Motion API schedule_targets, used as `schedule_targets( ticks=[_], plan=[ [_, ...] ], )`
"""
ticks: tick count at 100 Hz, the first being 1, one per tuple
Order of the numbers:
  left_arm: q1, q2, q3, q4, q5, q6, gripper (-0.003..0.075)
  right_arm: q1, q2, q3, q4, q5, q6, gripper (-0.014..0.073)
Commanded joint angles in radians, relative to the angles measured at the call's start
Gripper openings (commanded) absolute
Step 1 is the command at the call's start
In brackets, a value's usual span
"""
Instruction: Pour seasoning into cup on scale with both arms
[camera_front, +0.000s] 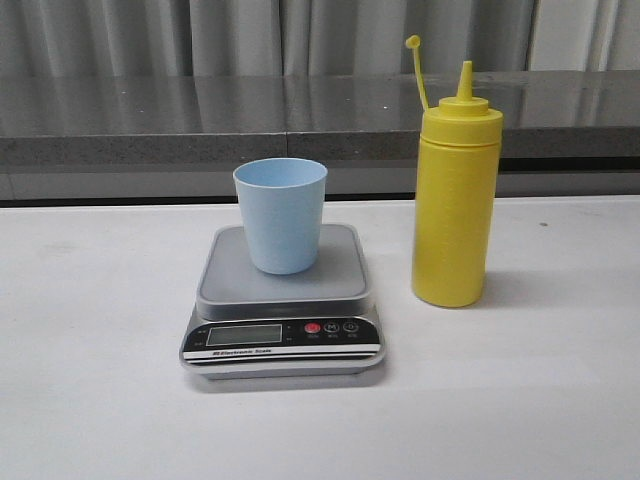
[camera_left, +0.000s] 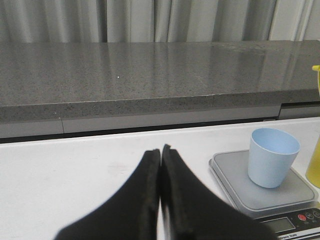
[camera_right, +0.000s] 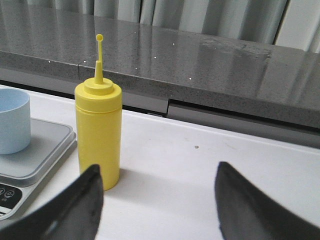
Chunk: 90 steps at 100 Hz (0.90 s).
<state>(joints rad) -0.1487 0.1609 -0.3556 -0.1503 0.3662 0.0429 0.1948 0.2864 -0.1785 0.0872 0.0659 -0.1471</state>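
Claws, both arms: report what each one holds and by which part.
Nothing is held. The left claw is shut on nothing, short of the scale. The right claw is open, with the yellow bottle standing untouched.

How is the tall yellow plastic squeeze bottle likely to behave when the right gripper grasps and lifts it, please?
The tall yellow plastic squeeze bottle stands narrow and high on the white table, so a sideways nudge would probably tip it. Its smooth wall looks slippery and likely yields under a squeeze. The cap strap looks thin and should flop.
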Motion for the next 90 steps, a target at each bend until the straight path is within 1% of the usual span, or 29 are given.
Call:
schedule_targets(
  ticks=[1,5,10,20,90],
  plan=[
    [-0.001,0.010,-0.027,-0.003,-0.080,-0.003,-0.0018,-0.007,0.005,-0.035,-0.009,-0.066,-0.014,0.0252],
    [-0.001,0.010,-0.027,-0.003,-0.080,-0.003,-0.0018,-0.007,0.005,-0.035,-0.009,-0.066,-0.013,0.0177],
    [-0.001,0.010,-0.027,-0.003,-0.080,-0.003,-0.0018,-0.007,0.005,-0.035,-0.009,-0.066,-0.013,0.0059],
    [-0.001,0.010,-0.027,-0.003,-0.080,-0.003,-0.0018,-0.007,0.005,-0.035,-0.008,-0.066,-0.013,-0.0124],
    [-0.001,0.010,-0.027,-0.003,-0.080,-0.003,-0.0018,-0.007,0.005,-0.032,-0.008,-0.066,-0.012,-0.0120]
  ],
)
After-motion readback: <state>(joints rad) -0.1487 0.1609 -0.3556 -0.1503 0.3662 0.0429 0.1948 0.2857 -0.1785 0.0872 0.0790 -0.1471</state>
